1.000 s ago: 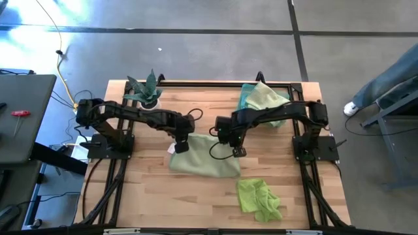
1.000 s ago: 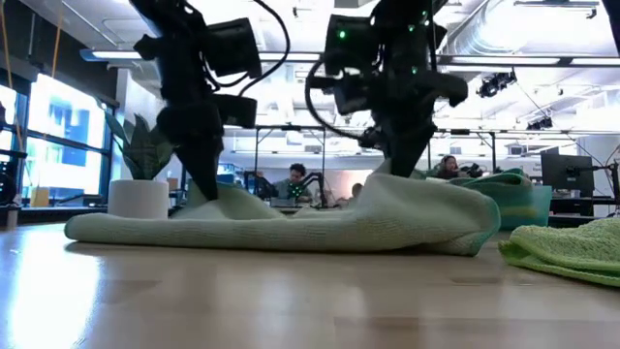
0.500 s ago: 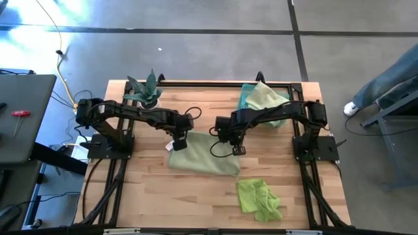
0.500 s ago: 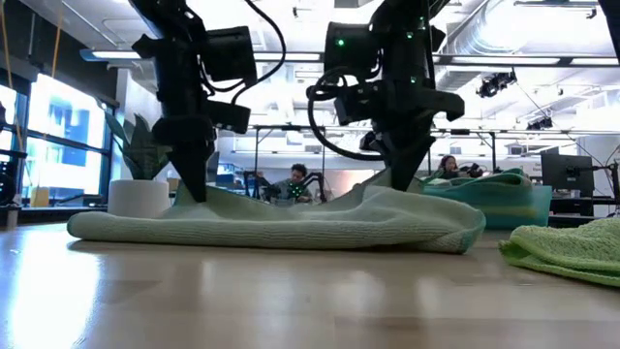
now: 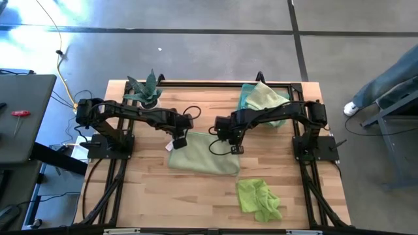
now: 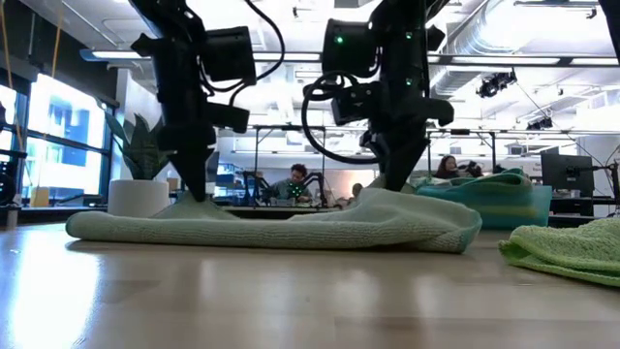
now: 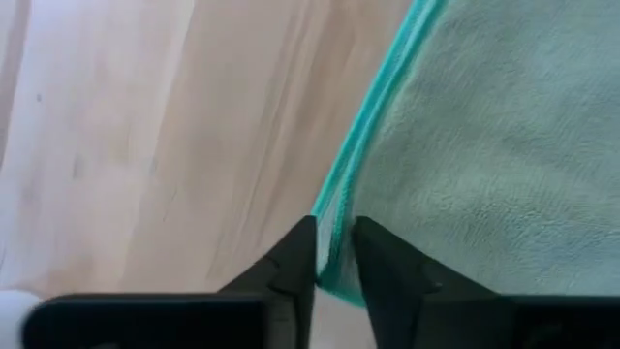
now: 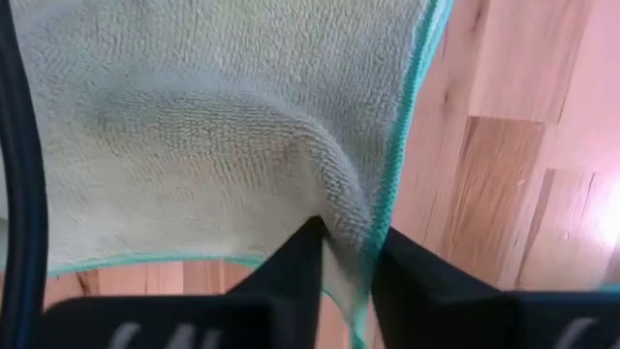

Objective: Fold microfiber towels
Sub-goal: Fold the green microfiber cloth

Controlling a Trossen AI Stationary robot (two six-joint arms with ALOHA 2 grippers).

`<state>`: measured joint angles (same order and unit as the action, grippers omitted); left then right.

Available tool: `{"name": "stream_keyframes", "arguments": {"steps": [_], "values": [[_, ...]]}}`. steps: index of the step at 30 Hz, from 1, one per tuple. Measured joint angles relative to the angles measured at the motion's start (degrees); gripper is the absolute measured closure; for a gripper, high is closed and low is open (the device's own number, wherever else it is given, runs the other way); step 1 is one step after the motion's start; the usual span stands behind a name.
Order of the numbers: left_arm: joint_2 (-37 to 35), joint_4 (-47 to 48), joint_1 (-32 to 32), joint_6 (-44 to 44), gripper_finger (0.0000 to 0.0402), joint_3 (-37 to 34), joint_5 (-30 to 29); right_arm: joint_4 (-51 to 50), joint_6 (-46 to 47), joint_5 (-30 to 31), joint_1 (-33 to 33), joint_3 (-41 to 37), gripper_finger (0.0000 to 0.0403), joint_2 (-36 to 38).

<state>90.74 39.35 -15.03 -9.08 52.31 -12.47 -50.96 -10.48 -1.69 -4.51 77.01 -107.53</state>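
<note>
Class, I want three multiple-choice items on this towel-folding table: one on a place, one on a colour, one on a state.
1. Where is the plant?
A. far edge, by the left arm
B. near edge
C. beside the right arm's base

2. What colour is the crumpled towel at the near edge?
A. blue
B. lime green
C. white

3. How does the sage towel lie?
A. hanging in the air
B. balled up
C. folded over on the table

Key: 1 A, it stands at the far left; 2 B, plainly lime; 3 C, doubled and flat.

The folded towel (image 5: pixel 204 160) lies mid-table (image 5: pixel 144 196). A crumpled towel (image 5: pixel 258 198) lies toward the front right corner, 2 stacked towels (image 5: pixel 262 96) and the plant (image 5: pixel 146 91) at the back edge.
</note>
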Motion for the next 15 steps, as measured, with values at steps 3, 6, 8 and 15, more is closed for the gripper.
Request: {"name": "stream_keyframes", "arguments": {"steps": [3,6,8,15], "values": [[0.0,1.6,0.0,-0.9,0.0302,0.0,0.2,-0.6,1.0,0.0,0.0,0.0,0.0292,0.0],[0.0,3.3,0.0,-1.3,0.0272,0.1,0.3,-2.1,4.3,0.0,0.0,0.5,0.0259,0.0],[0.0,5.2,0.0,-1.8,0.0262,0.6,0.9,-5.1,6.5,0.0,0.0,1.9,0.0244,0.0],[-5.4,7.9,0.5,-7.2,0.0257,1.1,11.1,-8.6,15.4,-3.5,1.2,4.8,0.0236,3.2]]}}
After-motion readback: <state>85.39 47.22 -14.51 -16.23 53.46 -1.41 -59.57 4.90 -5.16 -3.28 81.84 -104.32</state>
